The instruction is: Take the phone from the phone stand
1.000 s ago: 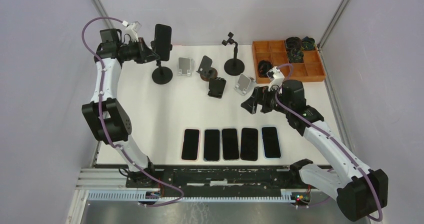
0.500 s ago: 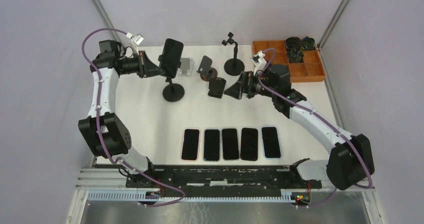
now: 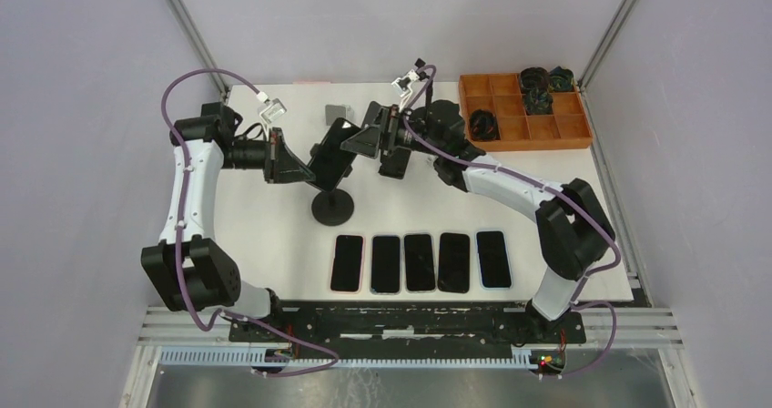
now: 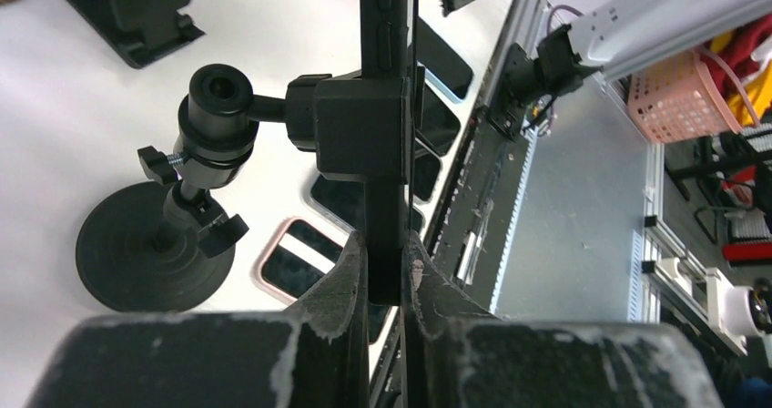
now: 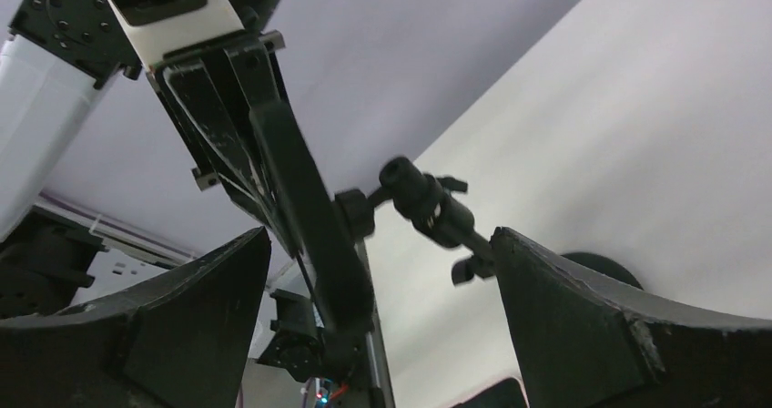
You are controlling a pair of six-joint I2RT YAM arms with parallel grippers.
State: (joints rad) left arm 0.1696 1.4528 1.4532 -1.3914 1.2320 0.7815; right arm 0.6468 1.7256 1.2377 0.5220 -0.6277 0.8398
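A black phone (image 3: 335, 153) sits in the clamp of a black phone stand (image 3: 332, 209) with a round base, at the table's middle left. My left gripper (image 3: 305, 164) is shut on the phone's lower end from the left. In the left wrist view the fingers (image 4: 350, 276) pinch the edge-on phone (image 4: 384, 25) just below the clamp (image 4: 360, 139). My right gripper (image 3: 360, 141) is open, close to the phone's upper right. In the right wrist view the phone (image 5: 314, 226) and the stand's ball joint (image 5: 428, 203) lie between the spread fingers (image 5: 619, 326), untouched.
Several dark phones (image 3: 419, 262) lie in a row near the front edge. Small stands (image 3: 339, 111) and a black stand (image 3: 396, 162) sit behind the grippers. An orange compartment tray (image 3: 555, 130) is at the back right. The stand's base (image 4: 150, 244) rests on the white table.
My left gripper has carried the phone and stand from the back left toward the table's middle. My right arm has swung left from the right side, open, up to the phone.
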